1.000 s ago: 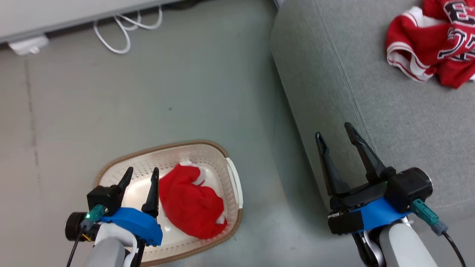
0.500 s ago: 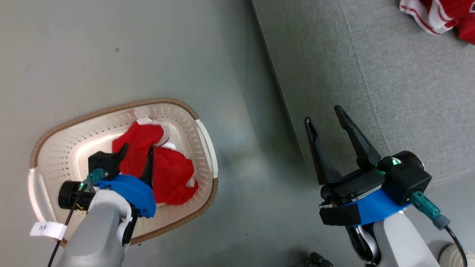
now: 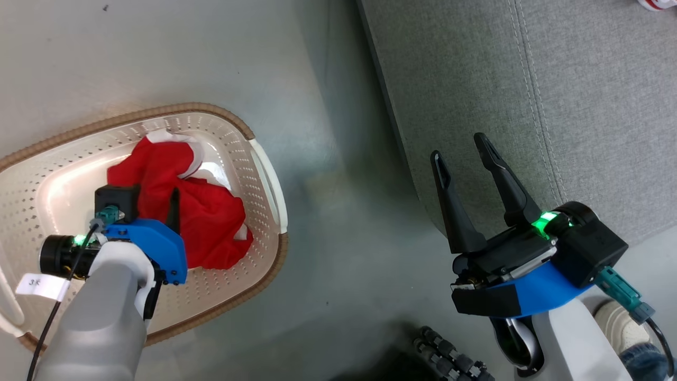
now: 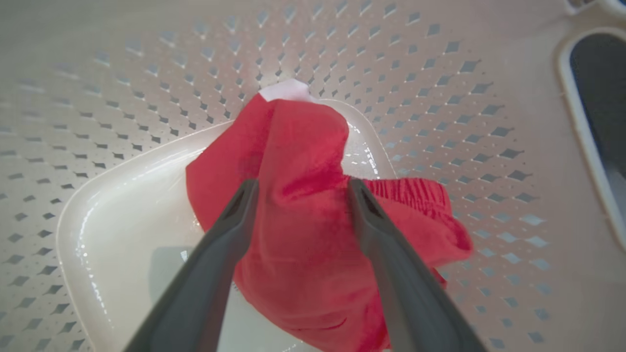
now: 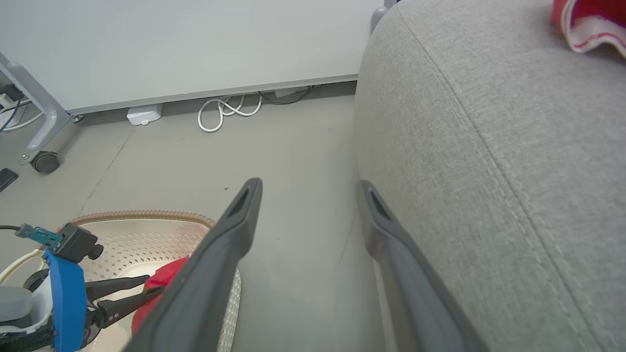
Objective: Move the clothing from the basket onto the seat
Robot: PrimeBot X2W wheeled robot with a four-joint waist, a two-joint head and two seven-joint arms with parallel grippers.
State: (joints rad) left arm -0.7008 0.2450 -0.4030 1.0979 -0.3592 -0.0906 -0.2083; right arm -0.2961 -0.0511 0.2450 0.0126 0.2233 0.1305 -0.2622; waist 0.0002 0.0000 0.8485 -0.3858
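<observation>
- The whole head view has shifted over the last second. The camera has dipped toward the basket (image 3: 255, 174), so the basket's slide up and left in the picture is not a move of the basket itself.
- The main change is the left gripper (image 4: 303, 183). 1 second ago its fingers stood over the bare basket bottom, beside the cloth. Now they reach down inside the basket and straddle the plain red garment (image 3: 209, 222).
- In the left wrist view, the 2 dark fingers stand wide apart on either side of a raised fold of that garment (image 4: 303, 142), with its ribbed cuff just to the right. Nothing is pinched yet, and I cannot tell whether the tips already press the fabric.
- The right gripper (image 3: 457, 147) has also moved down. Its jaws are spread wide and empty, and it hangs over the floor (image 3: 328, 222) at the front edge of the seat (image 3: 582, 106).
- The jersey (image 5: 589, 22) already lies on the seat, well away from both grippers, so 1 of the 2 garments looks done.
- My reading is that the approach to the second garment is nearly finished. The next move would be to close the left fingers on that fold, deep enough to catch more than 1 thin layer, and then lift it clear of the basket wall.
</observation>
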